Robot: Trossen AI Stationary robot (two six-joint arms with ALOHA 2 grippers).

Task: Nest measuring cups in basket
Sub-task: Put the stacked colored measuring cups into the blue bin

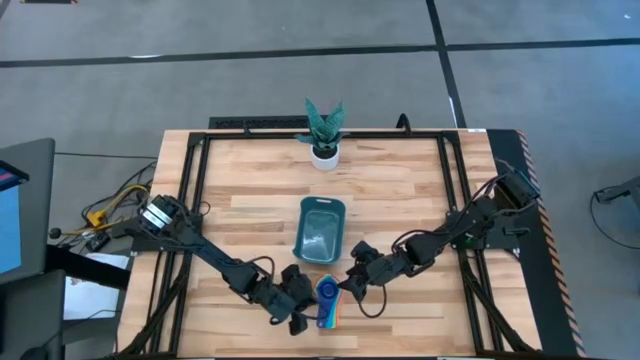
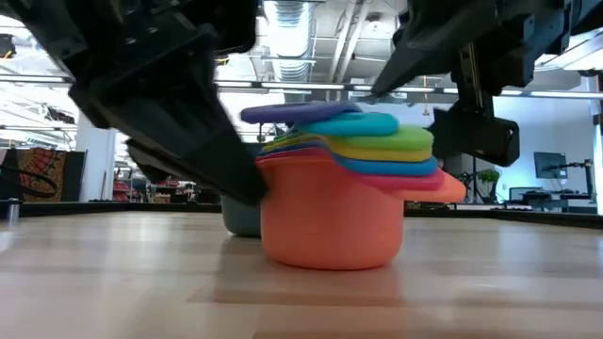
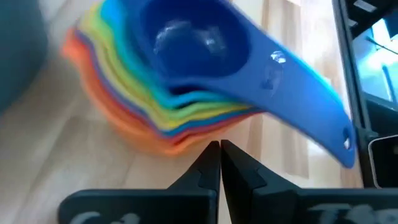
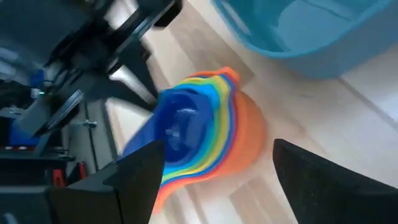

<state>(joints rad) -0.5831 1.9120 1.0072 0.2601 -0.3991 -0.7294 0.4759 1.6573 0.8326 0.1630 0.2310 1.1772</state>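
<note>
The measuring cups (image 1: 328, 298) stand nested in one stack on the table, the orange cup (image 2: 330, 221) at the bottom and the dark blue cup (image 3: 186, 43) on top, with handles fanned out toward the near edge. The teal basket (image 1: 320, 232) sits just beyond the stack and holds no cups. My left gripper (image 3: 219, 152) is shut, its tips at the stack's left side. My right gripper (image 4: 217, 186) is open, a little to the right of the stack (image 4: 199, 137), with its fingers spread wider than the stack. My left gripper points its shut fingertips (image 3: 211, 155) slantwise down at the orange cup's wall (image 3: 168, 143), high on the stack, from the table's left. I cannot tell whether the tips touch the wall or stop just short. The stack rests upright on the table.
A small white pot with a green plant (image 1: 324, 150) stands at the far edge, behind the basket. A black frame (image 1: 190, 200) runs around the wooden table top. Bare wood lies to the left and right of the basket.
</note>
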